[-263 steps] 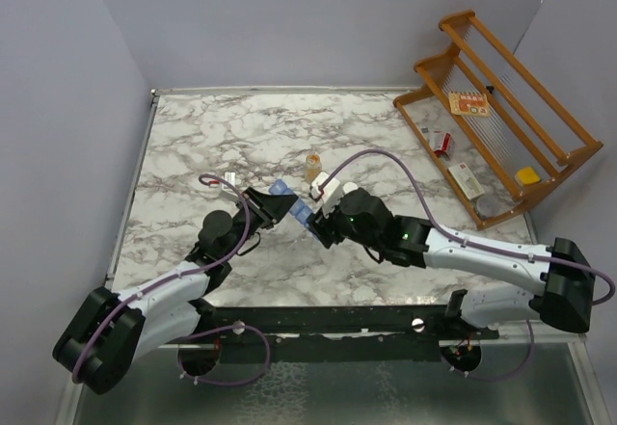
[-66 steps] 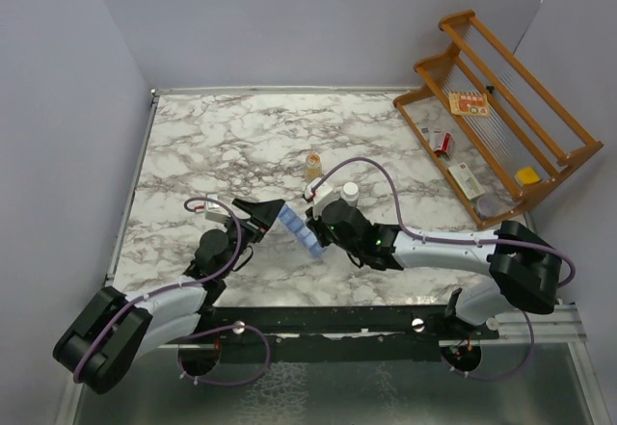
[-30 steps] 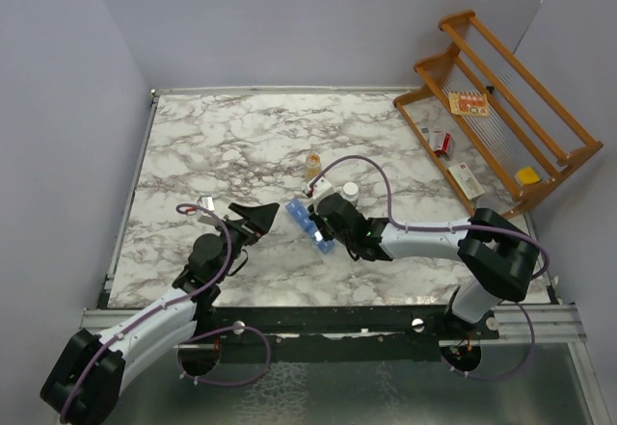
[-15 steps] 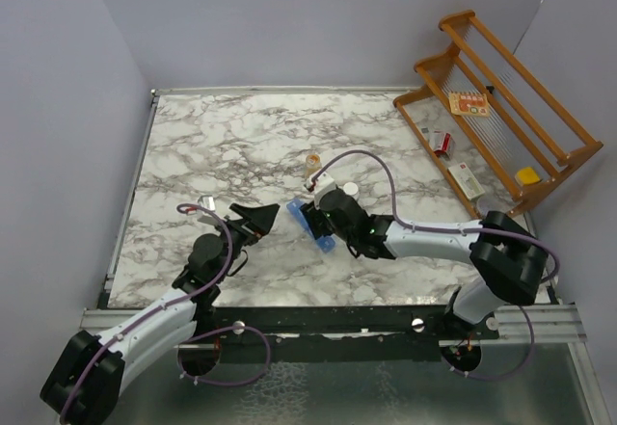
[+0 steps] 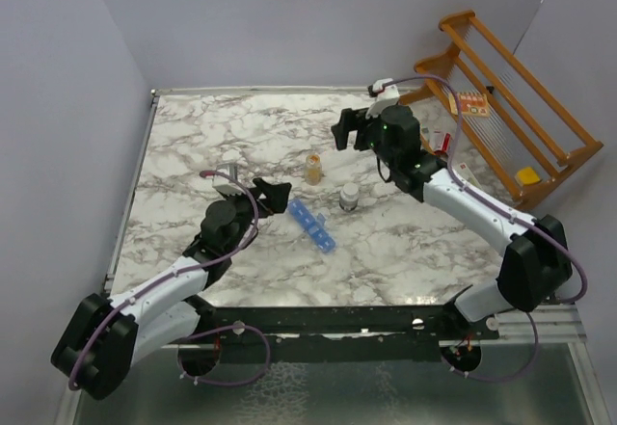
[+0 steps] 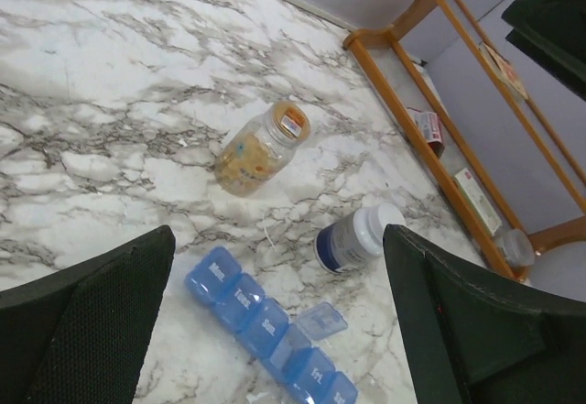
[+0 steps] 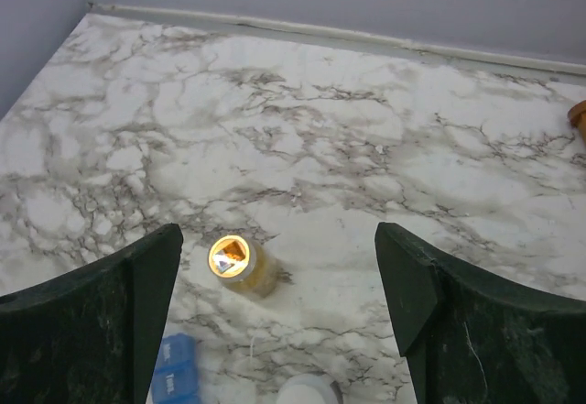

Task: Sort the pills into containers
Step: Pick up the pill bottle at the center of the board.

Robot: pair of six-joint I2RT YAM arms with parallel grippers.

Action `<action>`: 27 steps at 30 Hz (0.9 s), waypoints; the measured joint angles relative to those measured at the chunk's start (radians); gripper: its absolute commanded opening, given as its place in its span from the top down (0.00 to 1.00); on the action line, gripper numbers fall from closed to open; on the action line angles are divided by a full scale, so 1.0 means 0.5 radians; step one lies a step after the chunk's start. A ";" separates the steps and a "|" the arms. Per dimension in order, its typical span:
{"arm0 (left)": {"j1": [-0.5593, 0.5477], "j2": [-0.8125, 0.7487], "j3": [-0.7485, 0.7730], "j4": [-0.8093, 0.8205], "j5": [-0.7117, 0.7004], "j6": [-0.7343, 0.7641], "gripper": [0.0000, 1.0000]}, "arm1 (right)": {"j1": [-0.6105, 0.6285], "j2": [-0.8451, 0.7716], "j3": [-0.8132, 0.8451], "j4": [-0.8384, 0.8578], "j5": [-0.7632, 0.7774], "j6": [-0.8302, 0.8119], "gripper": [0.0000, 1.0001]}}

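We are seeing the containers (image 5: 311, 225), a translucent blue strip of joined lidded cells, lying slantwise mid-table at six o'clock from the amber bottle (image 5: 313, 167) and eight o'clock from the white-capped bottle (image 5: 349, 197); one lid is standing flipped up; the marble table (image 5: 193, 146) is showing grey veins, with lilac walls (image 5: 289, 20) around and a wooden rack (image 5: 496, 131) at two o'clock; the left gripper (image 5: 272, 192) and right gripper (image 5: 349, 131) are both hanging spread wide, pinching nothing; its lettering is blurring out; the right wrist view is cropping it.
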 measured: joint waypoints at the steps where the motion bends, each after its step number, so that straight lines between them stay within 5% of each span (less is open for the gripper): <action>1: 0.008 0.038 0.032 0.002 0.006 0.043 0.01 | -0.060 0.003 0.010 -0.007 -0.028 0.009 0.13; 7: 0.279 0.262 0.169 0.047 0.156 0.178 0.01 | -0.335 0.124 0.096 0.038 -0.353 0.128 0.16; 12: 0.784 0.653 0.231 0.345 0.529 0.060 0.04 | -0.389 0.243 0.161 0.111 -0.462 0.080 0.33; 15: 0.929 0.922 0.249 0.573 0.812 -0.010 0.01 | -0.381 0.428 0.404 0.036 -0.615 -0.004 0.35; 20: 0.914 1.149 0.330 0.805 1.221 -0.018 0.01 | -0.301 0.515 0.400 0.008 -0.658 -0.162 0.38; 27: 0.702 0.955 0.403 0.514 1.198 0.377 0.01 | -0.079 0.614 0.317 -0.008 -0.618 -0.360 0.42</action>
